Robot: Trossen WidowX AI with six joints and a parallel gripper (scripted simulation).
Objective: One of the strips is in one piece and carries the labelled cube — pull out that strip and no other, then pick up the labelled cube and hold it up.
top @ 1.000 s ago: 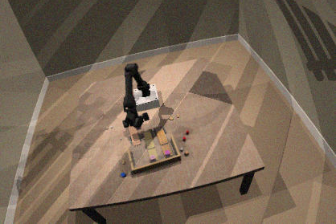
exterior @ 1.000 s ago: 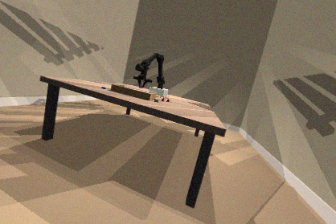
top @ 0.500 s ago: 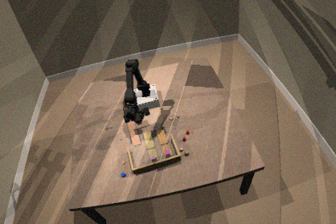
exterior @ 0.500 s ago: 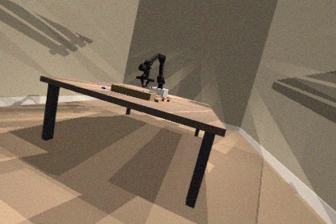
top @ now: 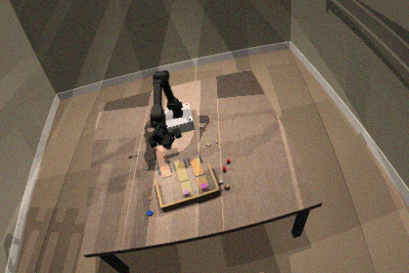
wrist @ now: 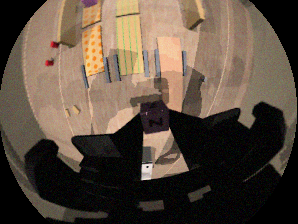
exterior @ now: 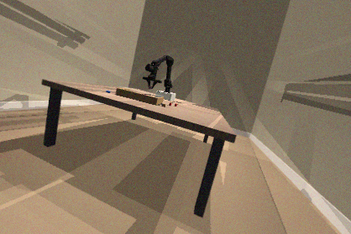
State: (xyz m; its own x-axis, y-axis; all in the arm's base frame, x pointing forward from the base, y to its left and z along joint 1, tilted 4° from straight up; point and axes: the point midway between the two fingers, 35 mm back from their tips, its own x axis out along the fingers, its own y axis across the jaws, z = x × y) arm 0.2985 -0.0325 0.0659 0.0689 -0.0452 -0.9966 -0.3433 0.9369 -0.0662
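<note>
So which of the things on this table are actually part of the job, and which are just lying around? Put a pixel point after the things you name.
Part of the job:
- gripper [top: 166, 143] [wrist: 153, 113]
- labelled cube [wrist: 154, 117], held in it
- plain peach strip [top: 165, 169] [wrist: 170, 57], pulled partway out

Just lying about:
- two red pieces [top: 228, 160] [exterior: 175, 105] [wrist: 54, 44]
- blue piece [top: 150, 213] [exterior: 108, 91]
- two small tan pieces [top: 208, 145] [wrist: 76, 109]
</note>
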